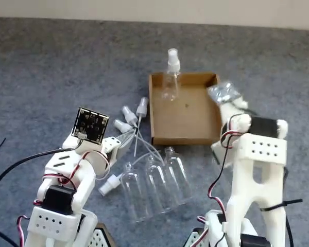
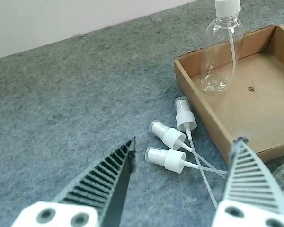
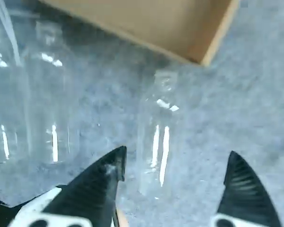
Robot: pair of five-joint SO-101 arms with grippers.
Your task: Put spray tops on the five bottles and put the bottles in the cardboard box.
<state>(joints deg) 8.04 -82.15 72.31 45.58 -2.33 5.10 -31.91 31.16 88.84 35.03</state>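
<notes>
- The left gripper [image 2: 185,141], jaws wide apart, hangs over three loose spray tops [image 2: 173,137] just beside the cardboard box [image 1: 184,140], their tubes trailing toward the arm.
- The right gripper [image 3: 177,152], equally spread, hangs above a capless bottle [image 3: 158,137] lying lengthwise, neck toward the box.

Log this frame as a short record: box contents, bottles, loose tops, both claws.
box: cardboard, open top
in box: one capped bottle, upright in a far corner
bare bottles: three lying side by side in front of the box; another lying near a box corner, below the right claw
loose tops: three beside the box, one by the lying bottles
left claw: open, empty, over the three tops
right claw: open, empty
other: right arm's wrist camera board over the box's edge
</notes>
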